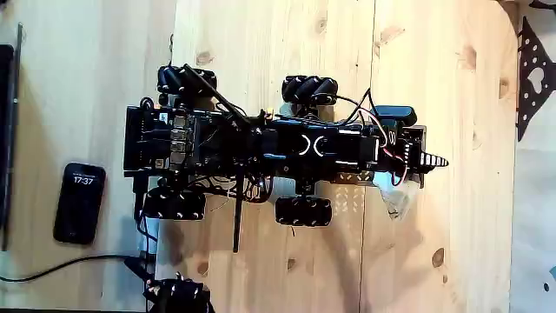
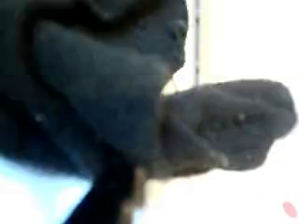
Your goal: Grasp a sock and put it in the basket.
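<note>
In the fixed view my arm reaches to the right over the wheeled robot's body. Its gripper (image 1: 440, 162) looks like a single point beyond the front end, jaws open. The wrist view is blurred and very close. Dark fuzzy fabric of the sock (image 2: 234, 121) bulges out to the right as a soft lump, with more dark mass at the left. The robot's chassis, of perforated metal, lies under the arm between the front wheels, mostly hidden by it.
A white fabric bundle (image 1: 400, 203) sits by the robot's right end. A phone (image 1: 79, 202) and a cable (image 1: 61, 265) lie at the left. A whitish sheet with black patterned triangles (image 1: 533, 78) covers the right edge. Bare wooden boards (image 1: 452, 252) stretch to the right of the robot.
</note>
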